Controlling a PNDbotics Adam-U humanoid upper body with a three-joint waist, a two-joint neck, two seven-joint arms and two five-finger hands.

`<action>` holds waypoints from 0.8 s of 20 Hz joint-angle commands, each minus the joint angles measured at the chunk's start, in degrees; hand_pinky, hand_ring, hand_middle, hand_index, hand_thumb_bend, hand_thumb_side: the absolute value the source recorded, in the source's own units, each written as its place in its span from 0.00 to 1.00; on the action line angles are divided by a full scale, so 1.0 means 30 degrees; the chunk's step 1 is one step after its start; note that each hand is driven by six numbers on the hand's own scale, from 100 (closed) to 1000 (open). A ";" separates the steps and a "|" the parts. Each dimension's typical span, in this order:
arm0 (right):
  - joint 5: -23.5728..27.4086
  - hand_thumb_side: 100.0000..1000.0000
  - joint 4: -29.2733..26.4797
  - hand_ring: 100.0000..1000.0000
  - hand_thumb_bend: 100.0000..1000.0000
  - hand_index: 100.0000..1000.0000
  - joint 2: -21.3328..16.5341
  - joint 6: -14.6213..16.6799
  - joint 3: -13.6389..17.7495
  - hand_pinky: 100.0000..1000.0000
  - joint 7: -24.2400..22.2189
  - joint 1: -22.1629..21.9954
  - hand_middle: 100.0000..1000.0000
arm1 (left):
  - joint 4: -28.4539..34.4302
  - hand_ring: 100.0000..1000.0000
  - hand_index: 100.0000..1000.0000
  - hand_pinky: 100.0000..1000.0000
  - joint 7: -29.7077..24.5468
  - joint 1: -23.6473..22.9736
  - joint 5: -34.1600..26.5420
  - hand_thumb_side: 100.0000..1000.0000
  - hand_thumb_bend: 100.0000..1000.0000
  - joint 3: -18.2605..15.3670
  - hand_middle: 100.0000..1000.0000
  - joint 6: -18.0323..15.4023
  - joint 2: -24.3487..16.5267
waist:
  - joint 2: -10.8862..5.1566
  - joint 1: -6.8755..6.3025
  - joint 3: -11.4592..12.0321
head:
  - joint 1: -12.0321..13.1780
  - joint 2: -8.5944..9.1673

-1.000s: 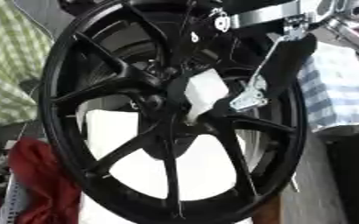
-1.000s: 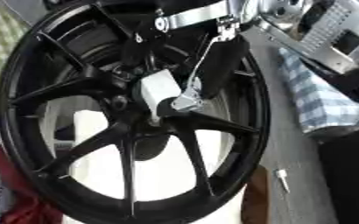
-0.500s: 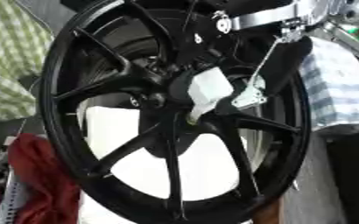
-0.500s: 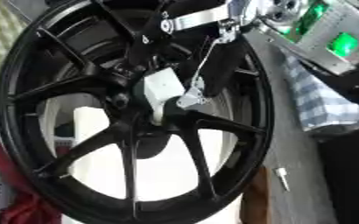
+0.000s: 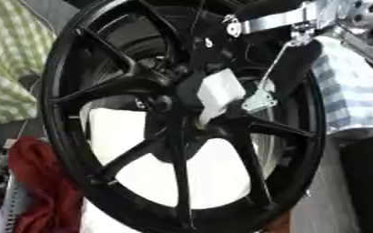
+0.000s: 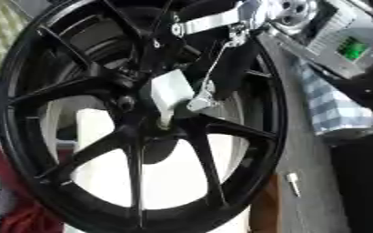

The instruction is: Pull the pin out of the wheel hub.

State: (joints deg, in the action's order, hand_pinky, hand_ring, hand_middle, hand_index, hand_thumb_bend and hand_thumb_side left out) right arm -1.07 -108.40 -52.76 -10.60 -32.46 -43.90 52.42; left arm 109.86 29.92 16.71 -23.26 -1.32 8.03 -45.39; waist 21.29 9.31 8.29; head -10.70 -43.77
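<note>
A large black spoked wheel hub (image 5: 173, 136) lies flat and fills both views. At its centre a white block-shaped piece (image 5: 219, 93) sticks out, which looks like the pin. My right hand (image 5: 289, 68) comes down from the upper right on a silver and black arm. It lies over the spokes just right of the white piece. A small silver part of the hand (image 5: 257, 101) sits against that piece's lower right edge. How the hand closes on the piece is hidden. My left hand shows in neither view.
A white panel (image 5: 166, 177) shows through the spokes under the wheel. Red cloth (image 5: 38, 182) lies at the lower left, green checked cloth (image 5: 7, 68) at the left and blue checked cloth (image 6: 329, 109) at the right. A small pale object (image 6: 293, 184) lies on the grey surface.
The whole picture has hardly changed. My right hand stays at the hub's centre beside the white piece, which sits where it was.
</note>
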 commanded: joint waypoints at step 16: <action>-0.0057 0.23 0.0127 0.72 0.36 0.56 -0.0814 0.0419 0.0586 0.81 0.0631 -0.0454 0.44 | 0.0243 0.61 0.70 0.83 0.0179 0.0087 -0.0095 0.77 0.12 -0.0428 0.55 -0.0092 -0.0346 | -0.0174 -0.0102 -0.0038 | 0.0011 -0.0114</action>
State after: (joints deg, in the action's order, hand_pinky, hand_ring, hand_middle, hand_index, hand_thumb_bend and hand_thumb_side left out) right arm -1.33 -108.10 -53.29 -9.42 -31.41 -42.12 50.62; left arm 109.86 30.16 16.67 -23.51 -1.68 7.81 -45.36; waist 21.60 9.39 8.24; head -10.67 -43.77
